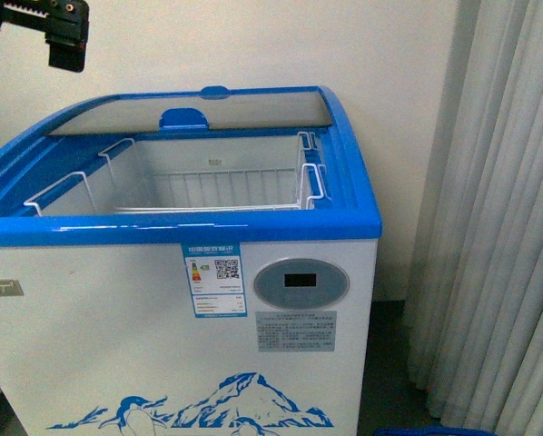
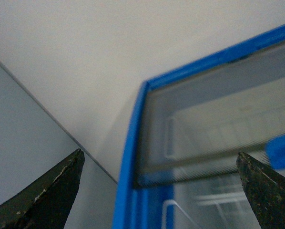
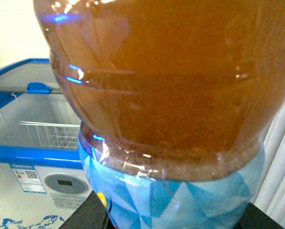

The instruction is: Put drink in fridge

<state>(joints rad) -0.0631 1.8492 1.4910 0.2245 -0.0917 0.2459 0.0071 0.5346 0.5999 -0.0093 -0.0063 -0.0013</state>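
The fridge (image 1: pixel 99 345) stands open, its glass lid (image 1: pixel 253 111) slid to the back. This leaves the wire basket (image 1: pixel 208 186) clear inside the blue rim. A curtain (image 1: pixel 498 227) hangs close on the right. The left gripper (image 2: pixel 159 155) hovers released above the back left corner. The right gripper (image 3: pixel 176 217) grasps the drink (image 3: pixel 171 86), in front of the fridge and outside it.

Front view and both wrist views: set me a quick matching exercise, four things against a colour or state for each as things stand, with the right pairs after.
Things:
1. glass lid
2. drink
3. left gripper
4. display

States:
A. grey oval on the front of the fridge
B. open, nothing between its fingers
C. slid to the back, opening uncovered
D. amber, filling the right wrist view

Pairs: 1-C, 2-D, 3-B, 4-A
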